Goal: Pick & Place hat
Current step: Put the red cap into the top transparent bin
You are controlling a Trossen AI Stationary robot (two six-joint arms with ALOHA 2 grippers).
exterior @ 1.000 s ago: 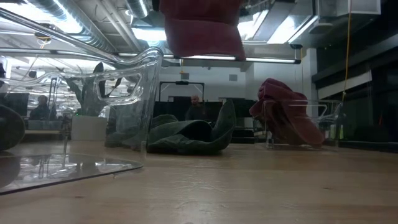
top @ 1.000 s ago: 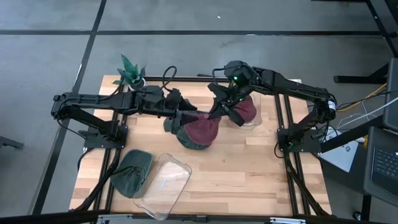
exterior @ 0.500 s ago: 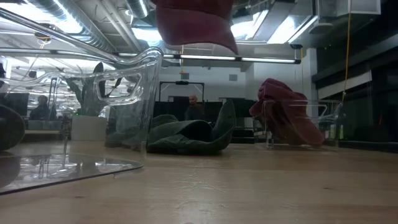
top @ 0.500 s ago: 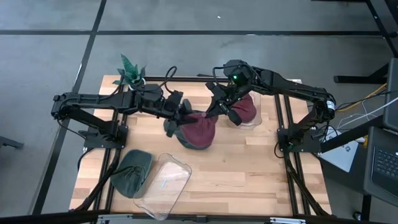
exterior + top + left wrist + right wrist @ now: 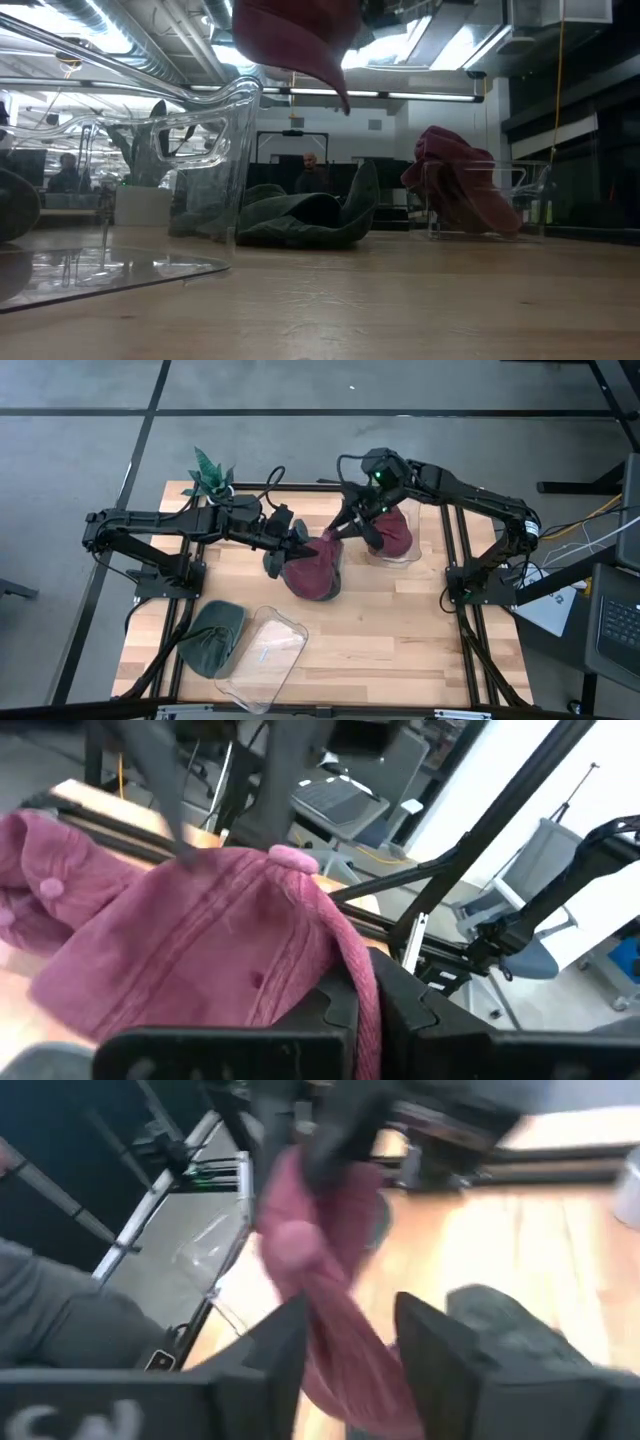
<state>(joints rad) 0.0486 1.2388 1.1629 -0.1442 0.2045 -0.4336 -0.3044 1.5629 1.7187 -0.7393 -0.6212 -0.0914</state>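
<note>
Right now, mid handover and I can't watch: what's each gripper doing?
Left gripper: shut on the maroon hat.
Right gripper: open, the hat's cloth between its fingers.

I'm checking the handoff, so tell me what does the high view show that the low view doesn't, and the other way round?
Only the high view shows both grippers: the left gripper shut on the maroon hat, the right gripper open beside it. Both views show the plant.

Only the low view shows a person in the room behind.

Both show the hat lifted off the table.
</note>
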